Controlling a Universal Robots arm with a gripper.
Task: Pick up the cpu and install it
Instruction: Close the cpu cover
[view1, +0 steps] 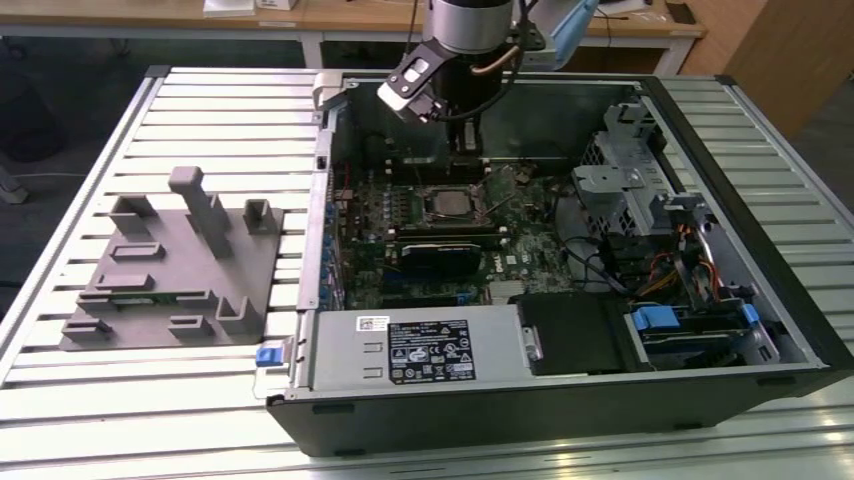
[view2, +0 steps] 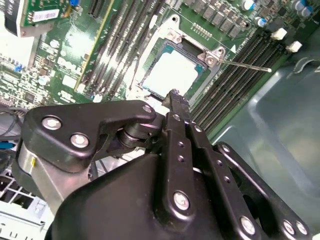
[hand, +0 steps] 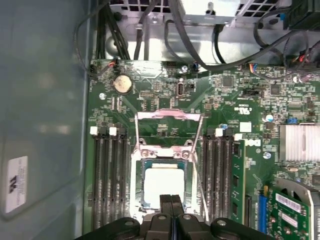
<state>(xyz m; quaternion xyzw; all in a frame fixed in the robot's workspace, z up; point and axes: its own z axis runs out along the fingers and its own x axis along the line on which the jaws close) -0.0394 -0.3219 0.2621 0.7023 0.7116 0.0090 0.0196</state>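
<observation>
On a slatted table, inside the open computer case, the gripper, pinched shut and empty, hovers over the motherboard. The cpu already lies in its socket just below; the hold-down frame stands raised, apparently not yet clamped.

You had soft, even light from above on the slatted counter, with only faint shadows beside the grey fixture. Inside the computer case it was noticeably dimmer. In the second wrist view the cpu glared almost white, while the black gripper showed dark but for small glints on its screws.
</observation>
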